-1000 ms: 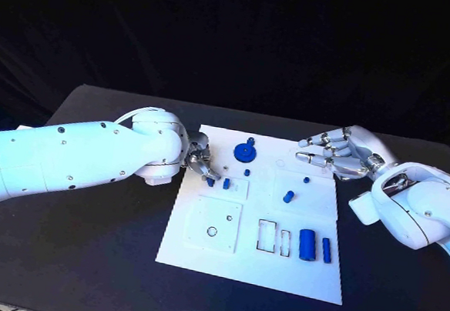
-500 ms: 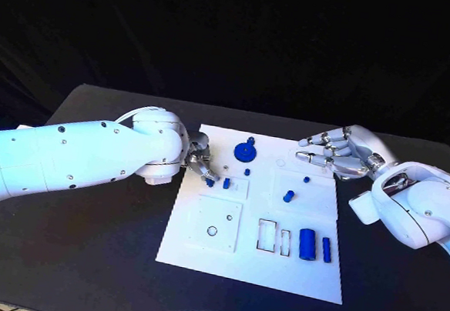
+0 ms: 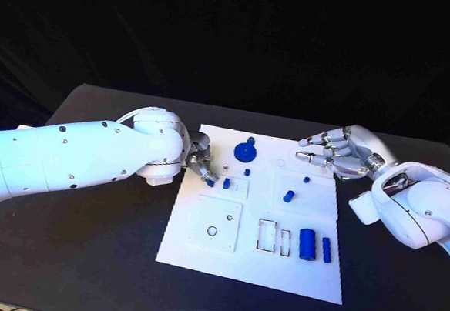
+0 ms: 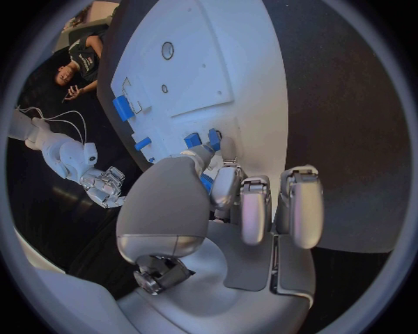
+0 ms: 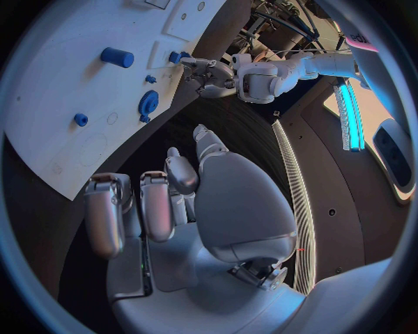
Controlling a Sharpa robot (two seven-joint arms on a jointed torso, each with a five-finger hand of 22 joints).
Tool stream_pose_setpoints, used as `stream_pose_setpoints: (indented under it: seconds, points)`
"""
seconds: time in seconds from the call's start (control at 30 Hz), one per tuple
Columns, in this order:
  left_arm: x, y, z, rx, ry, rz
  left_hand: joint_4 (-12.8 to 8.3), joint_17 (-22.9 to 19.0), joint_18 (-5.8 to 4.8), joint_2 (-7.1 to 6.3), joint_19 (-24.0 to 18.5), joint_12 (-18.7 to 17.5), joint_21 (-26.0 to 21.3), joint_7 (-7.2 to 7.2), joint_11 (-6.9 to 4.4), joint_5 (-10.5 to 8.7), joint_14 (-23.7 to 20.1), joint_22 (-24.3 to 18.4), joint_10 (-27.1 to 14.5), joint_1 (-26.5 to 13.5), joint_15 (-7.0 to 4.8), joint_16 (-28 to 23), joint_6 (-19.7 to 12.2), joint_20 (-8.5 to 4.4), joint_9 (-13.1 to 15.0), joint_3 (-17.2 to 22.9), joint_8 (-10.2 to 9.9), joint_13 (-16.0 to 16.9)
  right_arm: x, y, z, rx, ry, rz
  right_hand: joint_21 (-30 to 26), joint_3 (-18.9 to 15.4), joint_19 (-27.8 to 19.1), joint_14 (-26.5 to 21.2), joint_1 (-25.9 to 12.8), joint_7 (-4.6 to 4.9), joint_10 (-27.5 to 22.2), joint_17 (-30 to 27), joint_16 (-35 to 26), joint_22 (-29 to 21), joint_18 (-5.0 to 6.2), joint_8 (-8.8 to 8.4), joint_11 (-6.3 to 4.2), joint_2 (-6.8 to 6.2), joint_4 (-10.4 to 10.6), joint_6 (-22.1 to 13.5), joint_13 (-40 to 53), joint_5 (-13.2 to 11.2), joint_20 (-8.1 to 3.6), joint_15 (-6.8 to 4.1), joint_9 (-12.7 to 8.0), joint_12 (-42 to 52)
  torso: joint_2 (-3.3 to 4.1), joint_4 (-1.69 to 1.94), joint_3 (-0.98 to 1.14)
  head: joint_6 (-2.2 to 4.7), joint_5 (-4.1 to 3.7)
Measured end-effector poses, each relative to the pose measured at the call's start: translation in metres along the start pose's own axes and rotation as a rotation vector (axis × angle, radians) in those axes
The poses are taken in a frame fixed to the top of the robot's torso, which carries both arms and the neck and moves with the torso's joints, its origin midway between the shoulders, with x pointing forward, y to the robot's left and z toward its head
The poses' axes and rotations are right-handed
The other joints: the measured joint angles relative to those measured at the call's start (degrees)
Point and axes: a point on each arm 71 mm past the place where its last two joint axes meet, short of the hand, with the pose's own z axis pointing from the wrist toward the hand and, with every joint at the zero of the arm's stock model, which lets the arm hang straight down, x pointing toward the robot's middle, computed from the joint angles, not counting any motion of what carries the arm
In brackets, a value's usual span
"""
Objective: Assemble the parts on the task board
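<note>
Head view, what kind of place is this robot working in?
Probably a robotics lab or demo bench, staged for testing: a black table against black drapery, a white task board with small blue parts, and two silver hands, left hand and right hand, at its edges.

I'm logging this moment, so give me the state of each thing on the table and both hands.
task board: flat on the black table.
left hand: fingertips on a small blue part at the board's left edge.
right hand: open, empty, above the board's far right corner.
blue gear: seated on the board.
large blue cylinder: lying loose.
</note>
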Motion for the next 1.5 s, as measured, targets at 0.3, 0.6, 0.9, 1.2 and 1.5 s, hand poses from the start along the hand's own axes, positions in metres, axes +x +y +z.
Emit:
stream_pose_setpoints:
  seconds: [0.3, 0.6, 0.9, 1.2, 1.5]
  points:
    - [0.0, -0.001, 0.0, 0.003, -0.006, -0.012, 0.53, -0.01, 0.0, 0.4, 0.0, -0.37, 0.0, 0.1, 0.21, 0.08, 0.0, -0.01, -0.2, 0.98, 0.0, 0.0, -0.31, 0.0, -0.12, 0.54, -0.11, -0.42, 0.0, 0.0, 0.0, 0.0, 0.0, 0.0, 0.0, 0.0, 0.0, 0.0, -0.23, 0.0, 0.0, 0.0, 0.0, 0.05, 0.01, 0.0, 0.0, 0.23, 0.0, 0.0, 0.0, 0.24, 0.0, 0.0, -0.01, 0.0, 0.01, -0.02, 0.0, -0.04, 0.0]
    - [0.0, -0.002, -0.003, 0.012, -0.027, -0.037, 0.77, -0.01, 0.0, 0.23, 0.0, -0.65, 0.0, 0.12, 0.32, 0.08, 0.0, -0.01, -0.31, 1.57, 0.0, 0.0, -0.5, 0.0, -0.1, 0.77, -0.17, -0.89, 0.0, 0.0, 0.0, 0.0, -0.001, 0.0, 0.0, 0.0, 0.0, 0.0, -0.23, 0.0, 0.0, 0.0, -0.22, 0.04, 0.0, 0.0, 0.0, 0.23, 0.0, 0.0, 0.0, 0.23, 0.0, 0.0, 0.0, 0.0, -0.01, 0.02, -0.01, -0.04, -0.02]
    - [-0.002, -0.001, -0.009, 0.027, -0.076, -0.072, 0.77, -0.02, -0.01, -0.31, 0.0, -0.86, 0.0, 0.25, 0.41, 0.04, 0.0, -0.01, -0.4, 2.1, 0.0, 0.0, -0.62, 0.0, -0.1, 0.77, -0.17, -0.94, 0.0, 0.0, 0.0, 0.0, -0.001, 0.0, 0.0, 0.0, 0.0, 0.0, -0.23, 0.0, 0.0, 0.0, -0.27, 0.04, 0.0, 0.0, 0.0, 0.23, 0.0, 0.0, -0.01, 0.23, 0.0, 0.0, 0.04, 0.0, -0.03, 0.03, -0.01, 0.02, 0.07]
    - [0.002, -0.001, -0.014, 0.064, -0.139, -0.03, 0.77, -0.02, 0.0, -0.69, 0.0, -0.86, 0.29, 0.35, 0.42, 0.0, 0.0, -0.02, -0.4, 2.47, 0.0, 0.0, -0.7, 0.0, -0.21, 0.78, -0.17, -0.9, 0.0, -0.001, 0.0, 0.001, -0.001, 0.0, 0.0, -0.18, 0.0, 0.0, -0.47, 0.0, 0.0, 0.0, -0.27, 0.03, 0.0, 0.0, 0.0, 0.47, 0.18, 0.0, -0.01, 0.23, 0.0, 0.0, 0.03, 0.0, -0.03, 0.04, -0.01, 0.07, 0.14]
    - [0.006, -0.006, -0.016, 0.118, -0.221, 0.069, 0.77, -0.02, 0.0, -0.85, 0.0, -0.86, 0.57, 0.55, 0.42, -0.17, 0.0, -0.02, -0.41, 2.62, 0.0, 0.0, -0.87, 0.0, -0.26, 0.78, -0.17, -0.68, 0.0, -0.001, 0.0, 0.001, -0.001, 0.001, 0.0, -0.18, 0.0, 0.0, -0.53, 0.0, 0.0, 0.0, -0.27, 0.02, 0.01, 0.0, 0.0, 0.53, 0.18, 0.0, -0.01, 0.23, 0.0, 0.0, 0.03, 0.0, -0.02, 0.02, -0.02, -0.03, 0.26]
